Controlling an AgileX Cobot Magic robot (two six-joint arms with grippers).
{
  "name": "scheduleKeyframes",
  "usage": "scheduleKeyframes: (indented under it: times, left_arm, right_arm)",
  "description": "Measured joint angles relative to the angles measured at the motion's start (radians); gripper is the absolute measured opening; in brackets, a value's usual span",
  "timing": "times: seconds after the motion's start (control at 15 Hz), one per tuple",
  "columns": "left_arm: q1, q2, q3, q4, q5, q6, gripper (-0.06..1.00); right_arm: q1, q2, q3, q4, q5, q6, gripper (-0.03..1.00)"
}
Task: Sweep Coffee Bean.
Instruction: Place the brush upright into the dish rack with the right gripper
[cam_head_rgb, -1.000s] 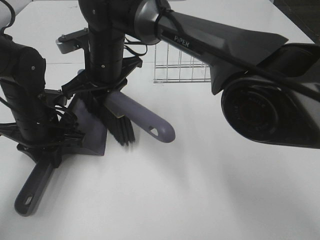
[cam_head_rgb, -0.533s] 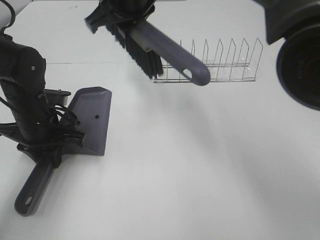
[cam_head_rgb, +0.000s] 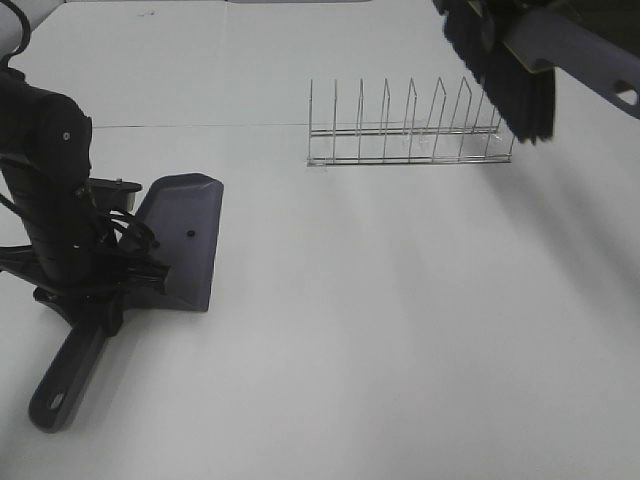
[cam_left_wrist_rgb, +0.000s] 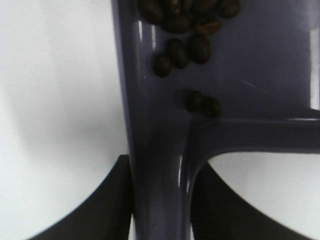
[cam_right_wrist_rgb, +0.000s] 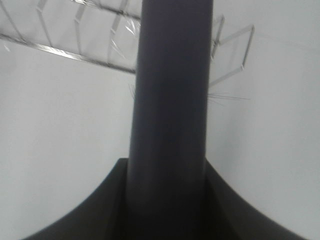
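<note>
Left gripper (cam_left_wrist_rgb: 160, 200): at the left edge of the overhead frame, jaws pinching the dustpan handle (cam_head_rgb: 65, 378) from both sides, pan resting on the counter (cam_head_rgb: 380, 330).
Dustpan (cam_head_rgb: 185, 235): lower left of the overhead frame, mouth toward the centre.
Coffee beans (cam_left_wrist_rgb: 187, 30): lying inside the pan in the left wrist view, clustered near the handle root; none can be made out on the counter.
Step in hand: sweeping looks finished; judged as the put-away stage.
Wire rack (cam_head_rgb: 410, 130): upper middle, empty, just beside the brush's path.
Brush (cam_head_rgb: 510, 70): upper right, raised clear of the counter, bristles down.
Right gripper (cam_right_wrist_rgb: 167, 200): jaws clamped on the brush handle.
Next move: needs the brush set down clear of the rack's prongs, pan kept level.
</note>
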Motion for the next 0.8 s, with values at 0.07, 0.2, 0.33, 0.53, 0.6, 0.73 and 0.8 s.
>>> scheduleKeyframes:
  times: [0.07, 0.2, 0.33, 0.53, 0.6, 0.73, 0.8]
  left_arm:
    - [0.000, 0.000, 0.000, 0.000, 0.000, 0.000, 0.26]
    - [0.000, 0.000, 0.000, 0.000, 0.000, 0.000, 0.26]
    - [0.000, 0.000, 0.000, 0.000, 0.000, 0.000, 0.26]
    - [0.000, 0.000, 0.000, 0.000, -0.001, 0.000, 0.26]
    - [0.000, 0.000, 0.000, 0.000, 0.000, 0.000, 0.26]
    - [0.000, 0.000, 0.000, 0.000, 0.000, 0.000, 0.26]
    - [0.000, 0.000, 0.000, 0.000, 0.000, 0.000, 0.26]
  right_arm:
    - [-0.052, -0.017, 0.069, 0.023, 0.001, 0.000, 0.28]
    - [-0.118, -0.029, 0.190, 0.057, 0.005, 0.000, 0.28]
    - [-0.139, -0.029, 0.310, 0.065, -0.005, 0.000, 0.28]
    - [-0.139, -0.004, 0.362, 0.075, -0.099, 0.028, 0.28]
    - [-0.139, 0.017, 0.363, 0.065, -0.130, 0.040, 0.28]
    - [-0.139, 0.068, 0.365, 0.011, -0.204, 0.072, 0.28]
    - [-0.140, 0.078, 0.365, -0.003, -0.238, 0.076, 0.28]
